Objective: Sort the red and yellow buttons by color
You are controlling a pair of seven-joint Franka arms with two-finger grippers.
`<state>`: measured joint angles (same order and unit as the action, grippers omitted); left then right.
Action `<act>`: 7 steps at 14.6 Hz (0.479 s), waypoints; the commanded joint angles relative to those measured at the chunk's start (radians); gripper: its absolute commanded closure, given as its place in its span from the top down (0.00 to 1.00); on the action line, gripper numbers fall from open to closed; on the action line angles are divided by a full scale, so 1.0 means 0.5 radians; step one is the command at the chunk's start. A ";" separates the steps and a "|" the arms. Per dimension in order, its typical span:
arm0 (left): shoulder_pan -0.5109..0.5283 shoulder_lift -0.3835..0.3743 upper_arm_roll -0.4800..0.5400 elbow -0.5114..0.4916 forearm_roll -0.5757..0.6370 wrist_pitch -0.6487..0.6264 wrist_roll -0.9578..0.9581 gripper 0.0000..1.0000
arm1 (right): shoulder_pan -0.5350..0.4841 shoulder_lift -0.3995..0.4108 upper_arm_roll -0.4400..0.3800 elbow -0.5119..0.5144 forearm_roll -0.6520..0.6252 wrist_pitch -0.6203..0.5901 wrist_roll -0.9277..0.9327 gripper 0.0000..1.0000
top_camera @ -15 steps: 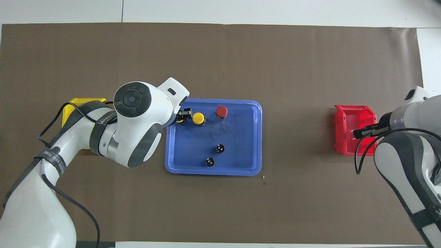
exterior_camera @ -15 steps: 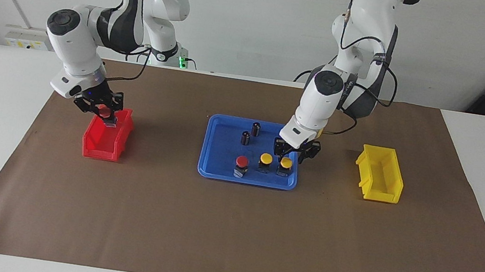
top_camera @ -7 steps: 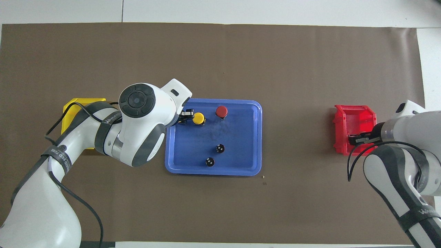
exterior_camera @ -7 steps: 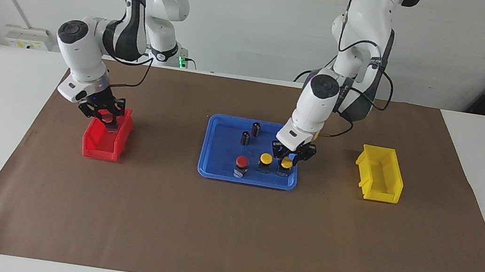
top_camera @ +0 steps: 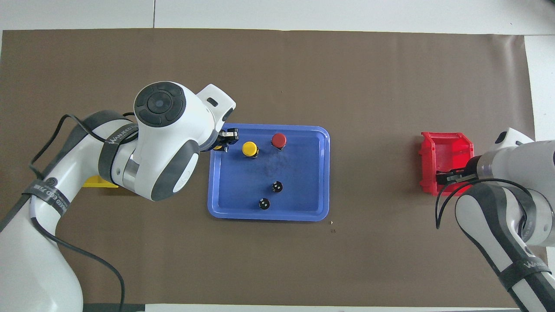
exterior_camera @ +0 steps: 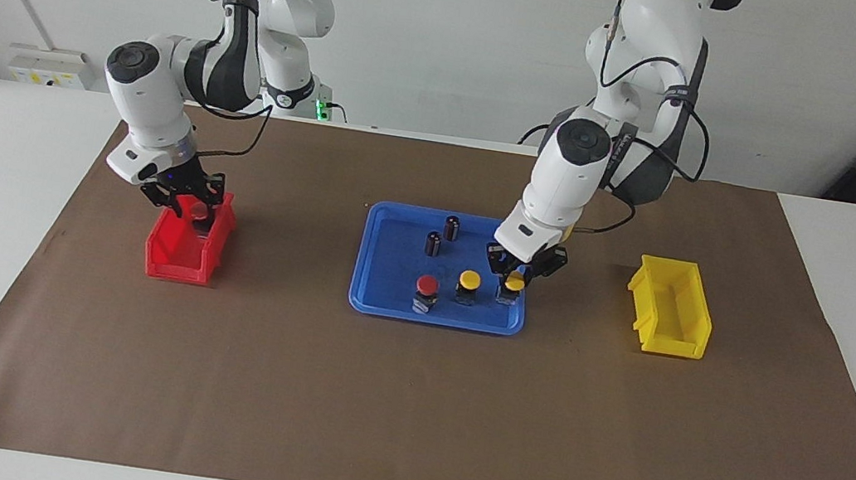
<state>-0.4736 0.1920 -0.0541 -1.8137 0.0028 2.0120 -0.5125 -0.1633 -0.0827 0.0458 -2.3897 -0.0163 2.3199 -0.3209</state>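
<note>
Facing view: left gripper [exterior_camera: 517,274] clenched on a yellow button [exterior_camera: 514,284] over the blue tray [exterior_camera: 378,300]; right gripper [exterior_camera: 186,199] over the red bin [exterior_camera: 174,259], its grip unclear, red cap between its fingers. Overhead view: one yellow button [top_camera: 249,148] and one red button [top_camera: 279,140] remain upright in the tray; yellow bin [top_camera: 99,184] mostly hidden.

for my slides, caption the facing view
Left gripper grips a yellow button over the blue tray; right gripper over red bin.
</note>
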 commanded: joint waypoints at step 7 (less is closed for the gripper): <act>0.897 -0.304 0.013 -0.137 0.031 -0.235 1.239 0.01 | 0.693 0.431 0.037 1.348 0.039 -0.808 0.900 1.00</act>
<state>-0.0750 0.0754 -0.0335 -1.8253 0.0098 1.8892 0.0349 0.0634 -0.0020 0.0611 -1.9058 -0.0023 1.9630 -0.0648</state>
